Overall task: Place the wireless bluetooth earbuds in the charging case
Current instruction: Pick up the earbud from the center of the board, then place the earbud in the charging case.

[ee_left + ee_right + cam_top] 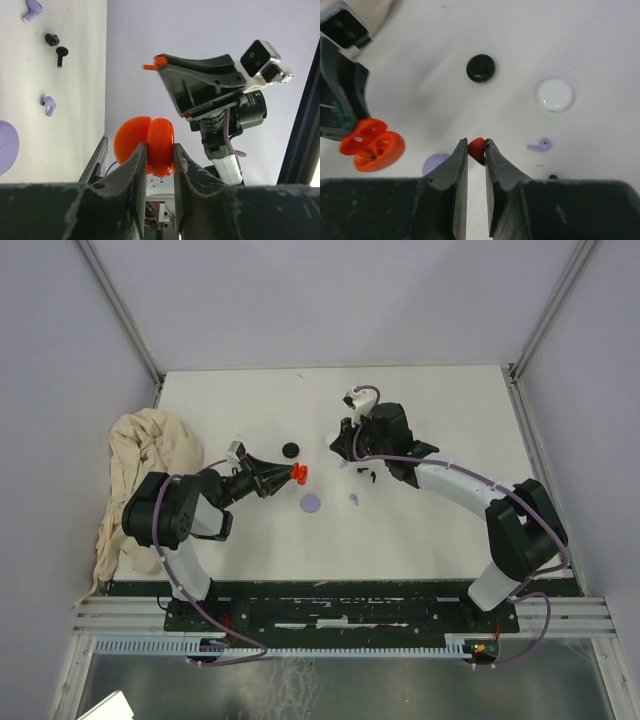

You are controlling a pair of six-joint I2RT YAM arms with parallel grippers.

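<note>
**Both hands loaded, red case open**

Your left hand [160, 148] is clamped narrow on the open red charging case [131, 139], holding it off the desk [420, 530]. Your right hand [476, 143] pinches a red earbud [477, 150] between nearly closed fingers. A lilac earbud [540, 146] and a black earbud [60, 55] lie loose on the desk.

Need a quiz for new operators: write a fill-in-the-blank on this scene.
The left gripper is shut on the open red ____.
The right gripper pinches a ____ earbud.
The disc partly hidden behind the right gripper is ____.
Missing: case; red; lilac.
</note>
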